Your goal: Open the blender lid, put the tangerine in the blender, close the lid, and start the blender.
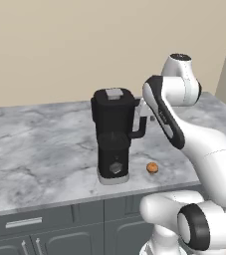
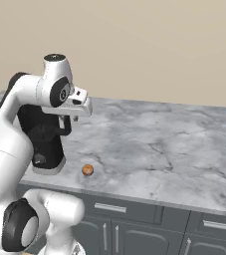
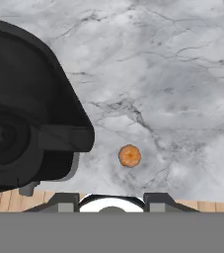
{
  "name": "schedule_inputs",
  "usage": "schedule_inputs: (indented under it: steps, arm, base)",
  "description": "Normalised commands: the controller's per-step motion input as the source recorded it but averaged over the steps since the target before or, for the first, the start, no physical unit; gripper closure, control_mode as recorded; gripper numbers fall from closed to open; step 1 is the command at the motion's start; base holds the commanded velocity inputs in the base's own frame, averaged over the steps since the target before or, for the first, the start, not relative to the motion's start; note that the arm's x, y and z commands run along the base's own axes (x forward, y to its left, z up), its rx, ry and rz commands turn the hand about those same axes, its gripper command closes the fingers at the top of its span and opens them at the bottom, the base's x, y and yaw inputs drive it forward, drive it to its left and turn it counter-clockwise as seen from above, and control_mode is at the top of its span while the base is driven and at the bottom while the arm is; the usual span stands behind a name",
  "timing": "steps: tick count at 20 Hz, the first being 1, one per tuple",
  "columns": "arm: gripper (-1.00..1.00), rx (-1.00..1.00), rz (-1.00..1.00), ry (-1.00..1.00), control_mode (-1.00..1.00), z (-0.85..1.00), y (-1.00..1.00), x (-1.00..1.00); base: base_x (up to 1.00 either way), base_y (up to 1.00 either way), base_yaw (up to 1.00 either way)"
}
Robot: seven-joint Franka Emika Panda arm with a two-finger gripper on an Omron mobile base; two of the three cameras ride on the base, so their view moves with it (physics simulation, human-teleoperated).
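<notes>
The arm bends beside the blender (image 1: 113, 135), its gripper (image 2: 74, 117) open, empty, pointing down.

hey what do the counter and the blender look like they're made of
Counter: looks like polished marble or a stone-look surface, grey with darker veins. Blender: probably matte black plastic, uniformly dark with little shine, on a grey foot; the render leaves it open.

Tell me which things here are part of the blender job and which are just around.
For the job:
- blender
- lid, on the jar
- tangerine, on the counter beside the blender

Just around:
- counter
- cabinets below
- wall behind
</notes>
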Motion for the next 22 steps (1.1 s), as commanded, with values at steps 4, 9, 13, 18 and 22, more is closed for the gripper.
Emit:
schedule_inputs:
  steps: [4, 9, 13, 18, 22]
  arm:
    - [-1.00, 0.00, 0.00, -0.07, -1.00, 0.00, 0.01, -0.12]
    - [-1.00, -0.02, -0.03, -0.24, -1.00, 0.57, 0.15, -0.40]
    - [-1.00, -0.10, -0.04, -0.16, -1.00, 1.00, 0.59, -0.29]
    - [-1.00, -0.06, -0.01, -0.01, -1.00, 0.97, 0.74, -0.01]
    - [-1.00, 0.00, 0.00, 0.03, -1.00, 0.39, 0.73, 0.11]
  base:
    - [0.00, 0.00, 0.00]
    - [0.00, 0.00, 0.00]
    - [0.00, 0.00, 0.00]
    - [0.00, 0.00, 0.00]
    - [0.00, 0.00, 0.00]
